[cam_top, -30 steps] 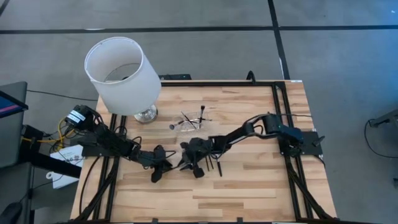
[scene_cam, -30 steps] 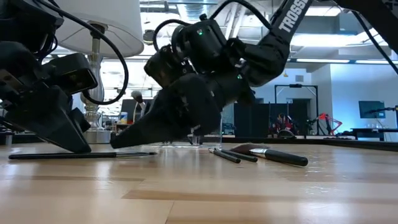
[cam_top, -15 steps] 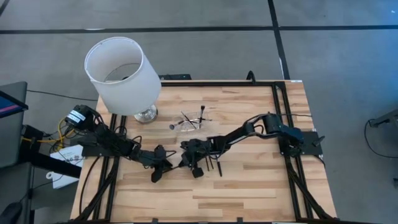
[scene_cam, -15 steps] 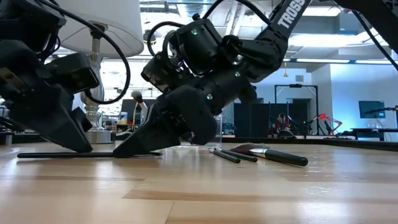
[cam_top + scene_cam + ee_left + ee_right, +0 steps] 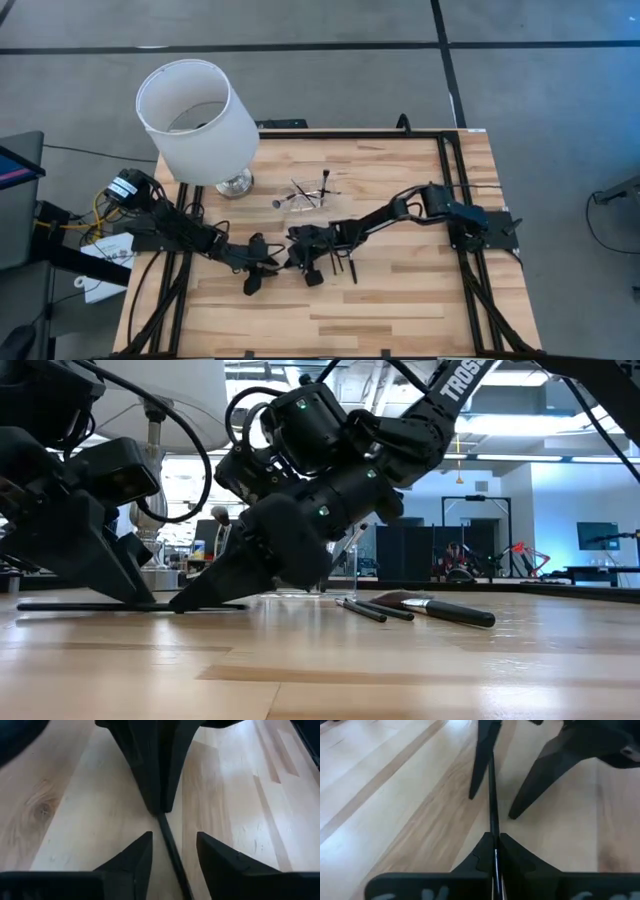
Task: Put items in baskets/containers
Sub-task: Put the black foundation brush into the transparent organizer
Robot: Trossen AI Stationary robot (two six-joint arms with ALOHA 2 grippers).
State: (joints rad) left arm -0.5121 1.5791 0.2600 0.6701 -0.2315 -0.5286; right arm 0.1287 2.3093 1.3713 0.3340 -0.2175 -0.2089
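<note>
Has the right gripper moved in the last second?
Yes. In the high view the right gripper has shifted toward the left gripper, away from the loose brushes.

light: bright, even overhead | low view backlit, arms just silhouettes | wrist views soft, fingers blurry up close

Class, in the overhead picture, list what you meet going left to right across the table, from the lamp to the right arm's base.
Lampshade → left gripper → right gripper, shut on a brush → loose brushes lying on the wood → right arm's base.
</note>
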